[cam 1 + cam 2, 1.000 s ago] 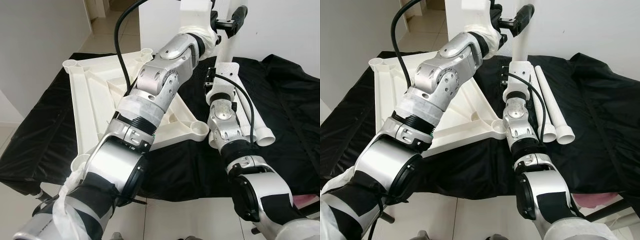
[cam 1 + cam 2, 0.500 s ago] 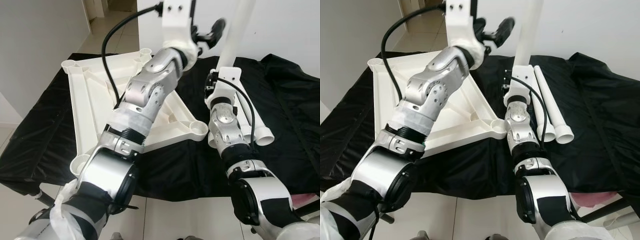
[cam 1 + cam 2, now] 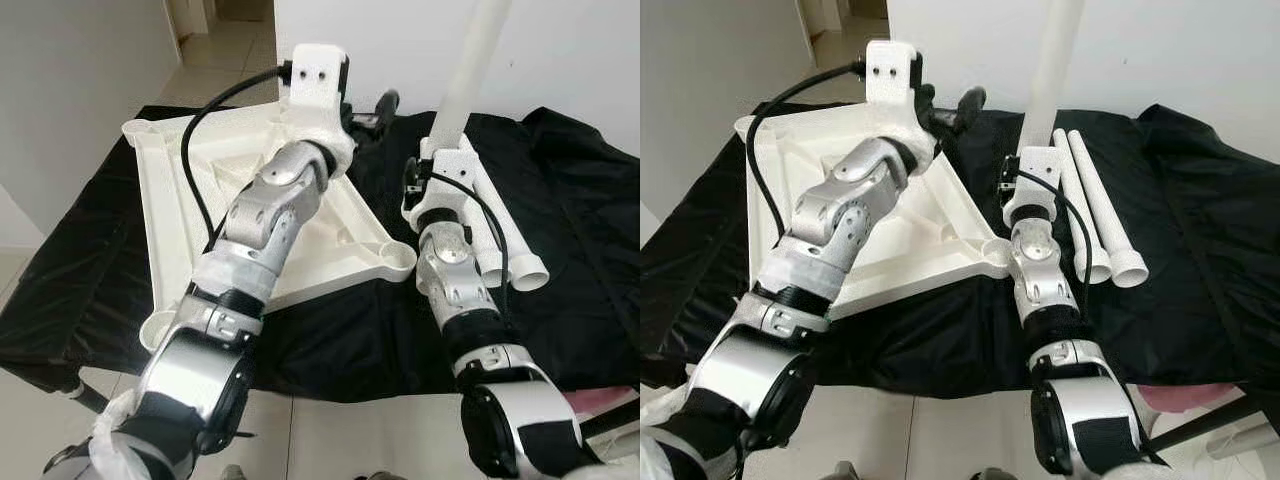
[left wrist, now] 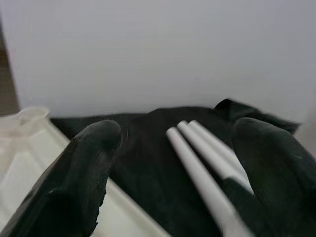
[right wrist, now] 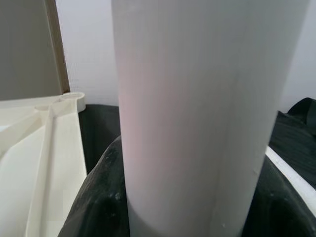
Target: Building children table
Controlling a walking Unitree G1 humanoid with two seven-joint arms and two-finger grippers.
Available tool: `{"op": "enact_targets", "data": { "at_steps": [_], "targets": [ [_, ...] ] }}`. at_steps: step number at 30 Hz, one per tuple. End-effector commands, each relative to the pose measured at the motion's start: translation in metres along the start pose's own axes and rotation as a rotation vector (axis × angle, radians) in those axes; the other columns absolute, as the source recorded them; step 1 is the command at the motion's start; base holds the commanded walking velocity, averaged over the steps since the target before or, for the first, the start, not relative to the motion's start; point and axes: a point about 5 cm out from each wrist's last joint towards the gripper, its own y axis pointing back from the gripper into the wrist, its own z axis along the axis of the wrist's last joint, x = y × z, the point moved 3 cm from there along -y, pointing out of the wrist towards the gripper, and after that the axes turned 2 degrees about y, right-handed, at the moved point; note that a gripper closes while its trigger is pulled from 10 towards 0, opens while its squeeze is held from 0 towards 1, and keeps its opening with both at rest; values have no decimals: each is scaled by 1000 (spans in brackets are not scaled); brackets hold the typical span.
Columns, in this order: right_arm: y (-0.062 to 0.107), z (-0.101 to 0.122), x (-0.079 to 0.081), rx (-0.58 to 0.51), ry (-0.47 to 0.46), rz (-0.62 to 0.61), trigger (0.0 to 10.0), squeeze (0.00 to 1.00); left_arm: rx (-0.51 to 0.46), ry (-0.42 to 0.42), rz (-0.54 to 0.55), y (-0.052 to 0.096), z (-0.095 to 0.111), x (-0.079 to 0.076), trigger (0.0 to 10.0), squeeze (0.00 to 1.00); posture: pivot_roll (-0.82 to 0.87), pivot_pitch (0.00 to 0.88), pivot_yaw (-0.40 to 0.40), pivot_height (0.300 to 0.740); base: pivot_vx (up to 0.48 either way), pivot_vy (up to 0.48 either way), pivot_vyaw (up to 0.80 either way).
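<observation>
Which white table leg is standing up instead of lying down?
The leg held in the right claw stands nearly upright. The other three legs lie flat, side by side on the black cloth.

Black cloth (image 3: 570, 190) covers the surface, white wall (image 3: 580, 50) behind, tiled floor (image 3: 215, 55).

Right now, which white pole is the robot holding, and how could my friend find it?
Find the black cloth with the upside-down white tabletop lying on it. Just right of the tabletop, the right gripper grips one white leg tube. That tube stands upright in the air, while the three other tubes lie flat on the cloth.
</observation>
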Motion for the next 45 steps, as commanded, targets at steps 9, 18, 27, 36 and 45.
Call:
{"op": "enact_targets", "data": {
  "at_steps": [9,18,27,36,45],
  "targets": [
    [14,-3,-5,-3,-19,26,10000,0,53,-104,-66,23,-25,8,10000,0,-65,0,24,740,0,0,0],
    [20,6,-16,-46,-40,6,10000,0,254,-221,-225,48,-76,1,10000,0,-53,0,30,740,0,0,0],
    [26,3,-30,-22,-23,-57,10000,0,451,-266,-375,70,-125,-13,10000,0,-67,0,60,740,0,0,0],
    [30,4,-40,-16,-2,-83,10000,0,564,-214,-519,87,-150,-28,10000,0,-76,0,66,740,0,0,0],
    [29,3,-42,1,16,-84,10000,0,635,-238,-443,83,-164,-12,10000,0,-82,0,57,740,0,0,0]
  ]
}}
